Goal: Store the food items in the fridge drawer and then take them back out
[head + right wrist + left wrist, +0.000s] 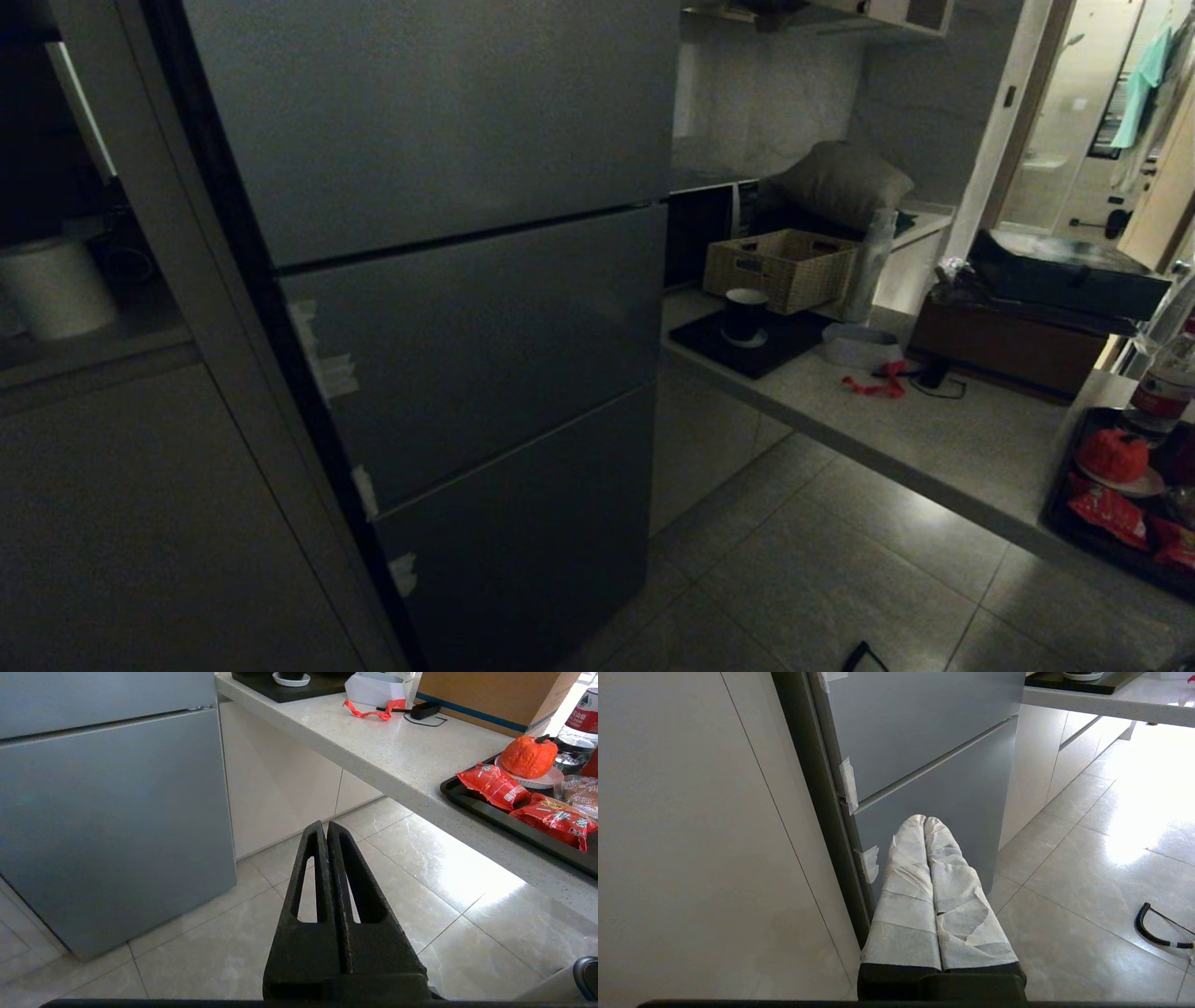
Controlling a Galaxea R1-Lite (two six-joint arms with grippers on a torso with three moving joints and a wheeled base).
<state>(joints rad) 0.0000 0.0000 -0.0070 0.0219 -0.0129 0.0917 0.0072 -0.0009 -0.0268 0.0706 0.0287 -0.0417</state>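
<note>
In front of the fridge [448, 280], with every one of its grey door panels closed, nothing has started yet — this looks like the very opening of the job. The fridge drawer itself can't be seen; it must sit behind one of those closed fronts, and which one I can't tell from here. Off to the right of the fridge runs the pale tabletop [934, 420], and at its end farthest from the fridge sits a black tray [490, 809] holding the food items: a lumpy orange-red piece [529, 756] on a small white plate, and just beside it a red packet [494, 786], with another red packet [556, 819] close by. Clear bottles with red labels [1165, 387] stand just behind the tray. Nearer the fridge on the same tabletop there's a wicker basket [780, 269] and a dark cup [745, 313]. The left end effector [925, 820], its fingers wrapped in white tape, hangs low before the fridge's bottom panels, fingers pressed together and gripping nothing. The right end effector [325, 826], bare black, hangs over the floor tiles between fridge and tabletop, fingers also pressed together and carrying nothing. My read: the fridge has to be opened first, so the next move calls for one arm to spread its fingers and catch a door edge, likely along the seam marked with tape strips [327, 359], before the drawer can be pulled and any food fetched.
</note>
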